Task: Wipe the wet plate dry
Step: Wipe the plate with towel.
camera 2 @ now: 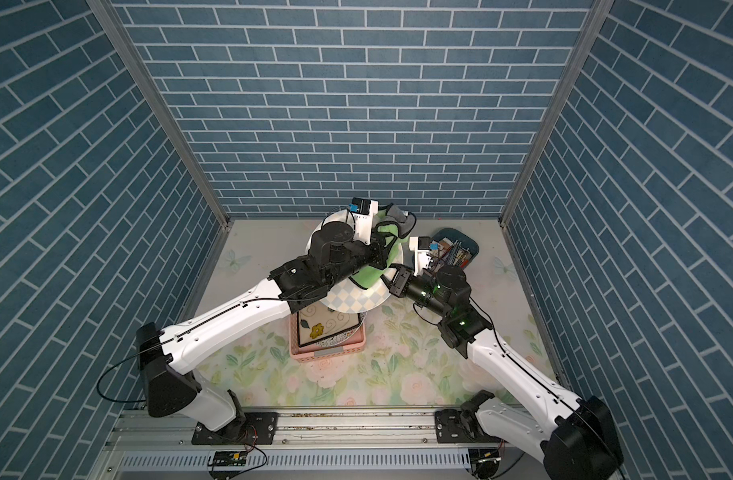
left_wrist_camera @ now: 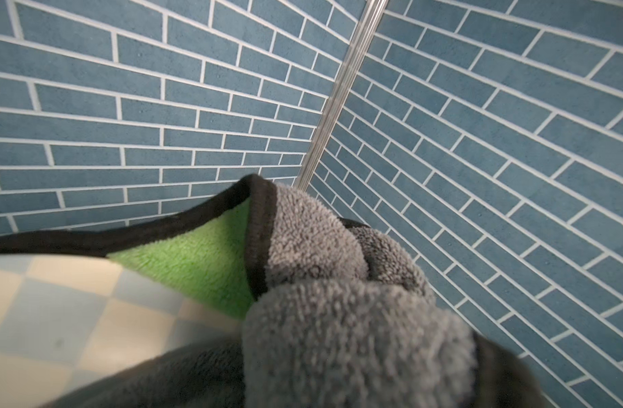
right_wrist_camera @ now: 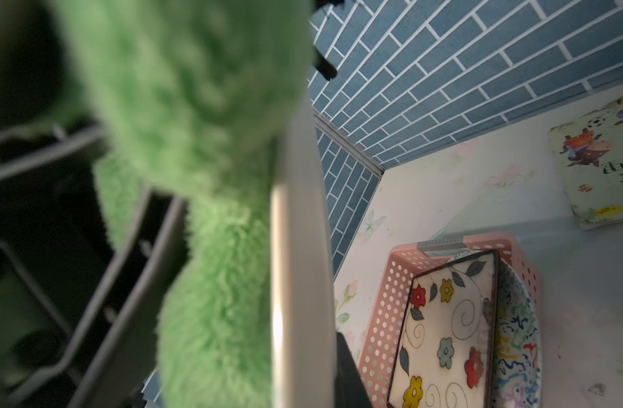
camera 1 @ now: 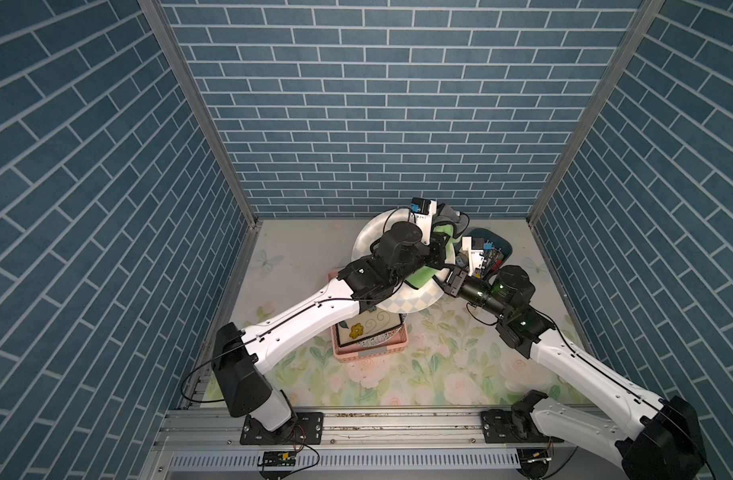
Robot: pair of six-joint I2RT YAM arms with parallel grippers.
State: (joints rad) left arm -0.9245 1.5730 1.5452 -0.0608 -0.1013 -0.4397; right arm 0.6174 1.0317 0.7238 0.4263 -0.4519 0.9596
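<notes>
1. A fluffy green cloth (right_wrist_camera: 204,141), blurred and close to the lens, lay against the plate (right_wrist_camera: 299,247), whose pale rim showed edge-on.
2. Beyond the rim, a pink perforated basket (right_wrist_camera: 384,318) sat on the floral table (right_wrist_camera: 444,197).
3. Inside it lay a rectangular dish (right_wrist_camera: 448,325) painted with flowers, overlapping a round dish (right_wrist_camera: 518,335) marked with coloured squiggles.
4. A picture book (right_wrist_camera: 599,166) lay on the table, apart from the basket.
5. A blue brick wall (right_wrist_camera: 444,70) stood behind.

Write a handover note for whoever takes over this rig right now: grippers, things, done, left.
Left gripper: shut on the cloth, which lies against the plate.
Right gripper: shut on the plate's rim, holding it tilted above the pink basket.
Done: cloth and plate grasped, cloth on plate.
Left: finish wiping; dryness cannot be judged from here.
</notes>
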